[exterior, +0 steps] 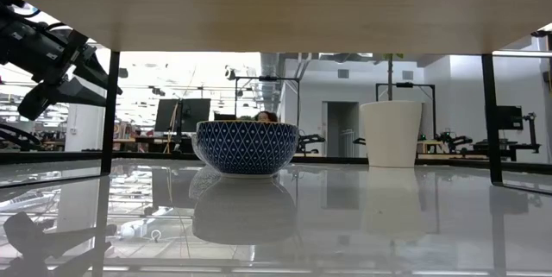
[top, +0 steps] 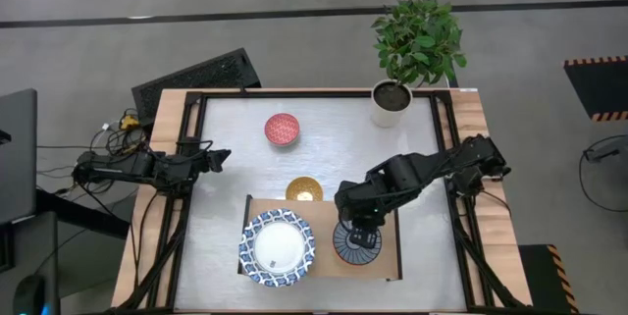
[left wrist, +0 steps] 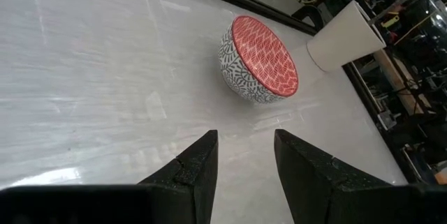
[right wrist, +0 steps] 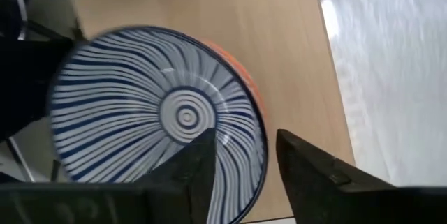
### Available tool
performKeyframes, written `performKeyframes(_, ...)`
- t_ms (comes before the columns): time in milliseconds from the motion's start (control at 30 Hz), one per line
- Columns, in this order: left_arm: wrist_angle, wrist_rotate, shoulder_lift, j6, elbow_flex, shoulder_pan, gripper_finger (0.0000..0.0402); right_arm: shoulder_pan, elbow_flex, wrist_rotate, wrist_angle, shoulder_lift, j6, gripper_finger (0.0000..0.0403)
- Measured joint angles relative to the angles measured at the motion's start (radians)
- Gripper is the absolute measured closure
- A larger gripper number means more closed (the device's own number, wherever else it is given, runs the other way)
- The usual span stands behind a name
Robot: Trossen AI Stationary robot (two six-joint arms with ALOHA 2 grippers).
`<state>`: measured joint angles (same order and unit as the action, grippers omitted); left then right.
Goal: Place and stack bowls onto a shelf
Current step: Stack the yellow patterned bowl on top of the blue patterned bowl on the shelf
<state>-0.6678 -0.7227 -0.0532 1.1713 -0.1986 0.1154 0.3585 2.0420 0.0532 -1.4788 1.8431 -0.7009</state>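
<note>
Right gripper [top: 359,234] above the dark striped bowl [top: 355,243] on the shelf [top: 388,256], fingers [right wrist: 307,165] narrowly parted and empty, large blue-and-white bowl [top: 278,247] beside it, left gripper [top: 222,157] waiting at the surface's [top: 226,133] left edge, fingers apart, red bowl [top: 282,129] ahead.

A dark blue striped ceramic bowl [right wrist: 157,119] with radiating white lines sits on the light-wood shelf board [right wrist: 279,56]. A red herringbone-patterned bowl [left wrist: 260,60] has a grey-and-white leafy outside. A blue diamond-lattice bowl [exterior: 247,147].
</note>
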Motion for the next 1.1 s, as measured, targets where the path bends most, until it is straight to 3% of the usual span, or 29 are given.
performKeyframes(233, 0.0, 0.0, 0.0, 0.0, 0.0, 0.0, 0.0273, -0.057, 0.159, -0.005, -0.008, 0.0, 0.085, 0.0209)
performKeyframes(333, 0.0, 0.0, 0.0, 0.0, 0.0, 0.0, 0.0273, -0.12, 0.229, -0.069, 0.012, 0.0, 0.117, 0.0214)
performKeyframes(467, 0.0, 0.0, 0.0, 0.0, 0.0, 0.0, 0.0273, -0.222, 0.241, -0.134, 0.081, 0.012, 0.192, 0.0218)
performKeyframes(733, 0.0, 0.0, 0.0, -0.019, 0.0, 0.0, 0.0273, -0.368, 0.24, -0.131, 0.175, 0.179, 0.367, 0.021)
performKeyframes(867, 0.0, -0.008, 0.0, -0.019, 0.0, 0.0, 0.0273, -0.404, 0.24, -0.109, 0.206, 0.269, 0.441, 0.0201)
performKeyframes(1100, 0.0, -0.023, 0.0, -0.024, 0.0, 0.0, 0.0273, -0.454, 0.24, 0.052, 0.289, 0.404, 0.474, 0.0163)
